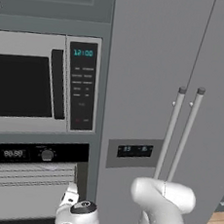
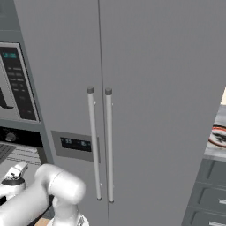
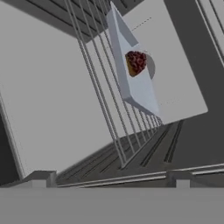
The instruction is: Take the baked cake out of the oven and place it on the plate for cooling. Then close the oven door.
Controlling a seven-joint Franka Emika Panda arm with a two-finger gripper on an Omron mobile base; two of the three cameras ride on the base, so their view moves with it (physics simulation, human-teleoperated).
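In the hand view the baked cake (image 3: 135,62), a small dark reddish-brown lump, lies on a pale grey-blue tray (image 3: 139,92) that rests on a wire rack (image 3: 99,94) inside the oven (image 1: 28,183). My gripper (image 3: 110,178) is open with nothing between its fingertips (image 3: 41,177). It is well short of the cake and points into the cavity. The oven cavity stands open below its black control panel (image 1: 36,153). The oven door is out of view. The plate (image 2: 218,136), white with a dark and red rim, sits on a counter at the far right edge of the right base view.
A silver-framed microwave (image 1: 33,83) with a keypad sits above the oven. To the oven's right stands a tall grey fridge (image 2: 132,88) with two vertical bar handles (image 2: 100,145). Grey drawers (image 2: 207,198) lie under the counter with the plate.
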